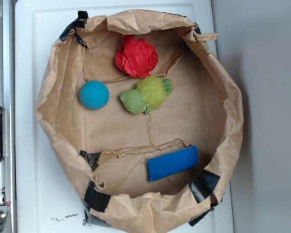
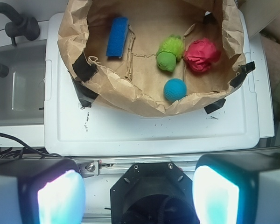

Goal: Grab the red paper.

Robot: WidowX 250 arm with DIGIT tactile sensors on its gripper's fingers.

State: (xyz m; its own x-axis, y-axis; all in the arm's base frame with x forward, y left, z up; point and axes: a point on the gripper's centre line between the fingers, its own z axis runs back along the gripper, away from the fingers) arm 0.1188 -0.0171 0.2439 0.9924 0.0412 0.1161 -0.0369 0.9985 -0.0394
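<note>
Far beyond open gripper (image 2: 139,196), seemingly untouched: red paper (image 2: 202,55).

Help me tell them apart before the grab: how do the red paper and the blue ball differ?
The red paper is crumpled and creased; the blue ball is dimpled and round. The paper looks somewhat larger than the ball. The paper touches the green plush; the ball sits alone. Both lie in the brown paper bin.
</note>
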